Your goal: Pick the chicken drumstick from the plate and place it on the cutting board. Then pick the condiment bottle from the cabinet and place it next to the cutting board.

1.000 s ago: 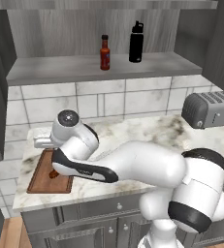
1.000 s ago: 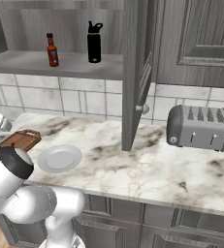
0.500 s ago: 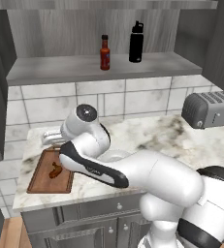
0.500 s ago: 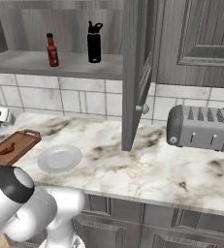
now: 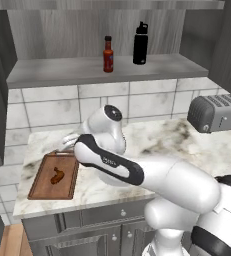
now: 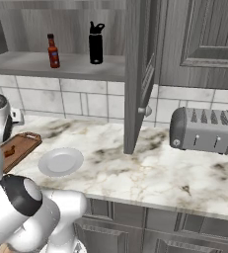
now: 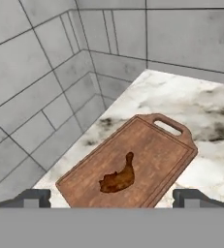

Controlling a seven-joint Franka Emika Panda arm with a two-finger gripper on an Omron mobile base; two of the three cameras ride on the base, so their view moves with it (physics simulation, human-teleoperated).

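Drumstick [image 7: 118, 178] sits on the cutting board [image 7: 154, 145], so that part looks done. Gripper [image 7: 112, 197] hangs above it, fingers wide apart and empty. Next I'd lift clear, then approach the red bottle [image 5: 107, 54] on the cabinet shelf [image 5: 62, 72] squarely, avoiding the black bottle [image 5: 140, 43].

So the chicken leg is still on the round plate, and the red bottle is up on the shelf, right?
Not quite. The chicken leg lies on the cutting board, as the hand view shows; the round plate has nothing on it. The red bottle is indeed up on the shelf.
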